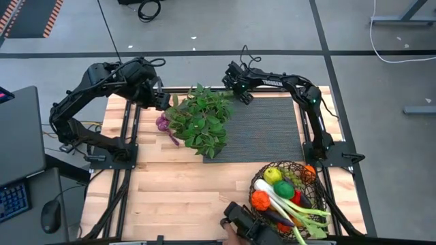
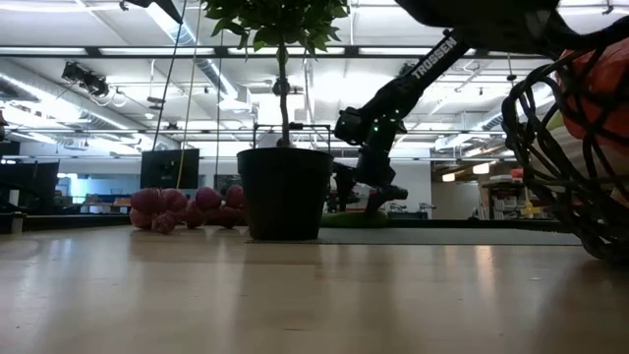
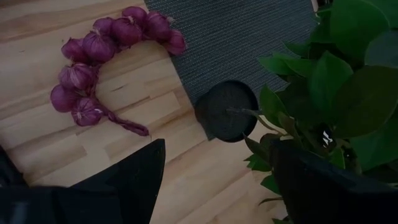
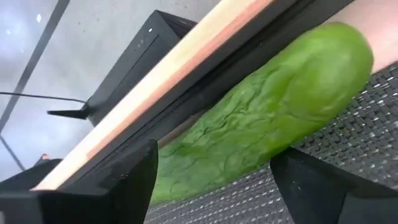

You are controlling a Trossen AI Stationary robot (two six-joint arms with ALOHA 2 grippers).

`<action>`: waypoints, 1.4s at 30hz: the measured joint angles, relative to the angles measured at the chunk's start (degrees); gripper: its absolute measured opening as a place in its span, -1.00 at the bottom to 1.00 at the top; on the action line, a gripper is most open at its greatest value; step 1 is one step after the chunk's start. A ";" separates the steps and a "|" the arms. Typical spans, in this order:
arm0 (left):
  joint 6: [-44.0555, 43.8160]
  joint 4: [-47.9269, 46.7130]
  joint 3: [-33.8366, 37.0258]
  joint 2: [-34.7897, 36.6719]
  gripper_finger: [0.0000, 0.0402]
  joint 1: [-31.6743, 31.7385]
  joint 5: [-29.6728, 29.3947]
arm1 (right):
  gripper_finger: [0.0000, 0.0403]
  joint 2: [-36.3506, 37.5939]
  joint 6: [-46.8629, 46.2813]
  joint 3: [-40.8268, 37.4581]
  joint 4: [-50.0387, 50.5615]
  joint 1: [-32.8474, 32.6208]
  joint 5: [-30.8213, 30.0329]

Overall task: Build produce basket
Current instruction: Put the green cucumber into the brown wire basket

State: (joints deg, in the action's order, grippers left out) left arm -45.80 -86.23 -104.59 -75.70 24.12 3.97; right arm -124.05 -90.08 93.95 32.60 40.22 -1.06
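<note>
The surface [image 1: 177, 184] is light wood with visible plank grain and a low sheen. The mat [image 1: 269, 126] is dark, matt, with a ribbed woven texture. The basket [image 1: 262, 178] is thin dark wire, loosely woven and see-through. The cucumber [image 4: 273, 115] is green plastic, slightly glossy, with a wrinkled skin. The purple onions [image 3: 93, 56] look smooth and semi-matt. The plant pot [image 3: 227, 111] is matt black.

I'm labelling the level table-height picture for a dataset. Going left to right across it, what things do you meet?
Purple onions → black pot of the potted plant → right gripper, over a green cucumber on the mat → wire basket close at the right edge.
</note>
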 joint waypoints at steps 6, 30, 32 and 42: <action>0.11 -0.05 0.00 0.00 0.43 0.02 0.00 | 0.30 -1.33 0.67 0.12 -0.24 -0.30 0.30; 1.85 0.32 0.00 0.00 0.43 0.20 -0.52 | -0.11 1.82 19.79 3.30 -10.92 -1.25 15.57; 2.19 0.92 0.00 0.00 0.43 0.20 -1.51 | -0.11 1.82 26.60 4.84 -10.75 -1.22 18.21; 1.25 4.80 0.00 0.00 0.43 0.46 -2.03 | -0.11 1.82 66.78 16.19 13.76 -2.41 10.16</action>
State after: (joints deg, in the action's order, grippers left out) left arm -44.56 -81.43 -104.60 -75.70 24.58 1.93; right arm -122.23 -23.30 110.13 46.36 37.82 9.09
